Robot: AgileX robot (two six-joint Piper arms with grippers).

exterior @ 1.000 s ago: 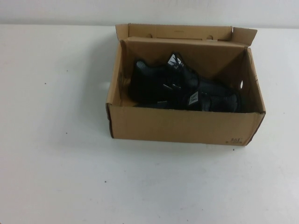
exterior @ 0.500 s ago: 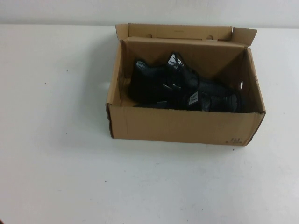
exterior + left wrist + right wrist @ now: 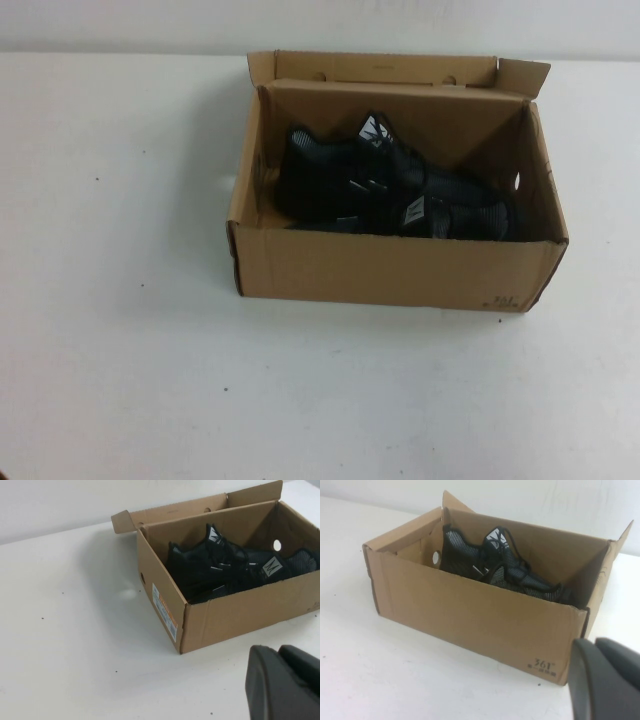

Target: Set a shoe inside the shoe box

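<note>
The box (image 3: 395, 272) stood on the worktop (image 3: 120, 300), right of centre, lid back; the shoes (image 3: 385, 195) lay inside it.

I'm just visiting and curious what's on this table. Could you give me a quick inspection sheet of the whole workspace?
Surface: white table, a few tiny dark specks.
Job's things: black knit sneakers with white dashes lie inside the open brown cardboard shoe box, lid flap back.
Clutter: nothing seen.
Grippers: left gripper and right gripper each show only at a wrist view's edge, short of the box, holding nothing visible.
Cables: nothing seen.
Surroundings: plain pale wall.
</note>
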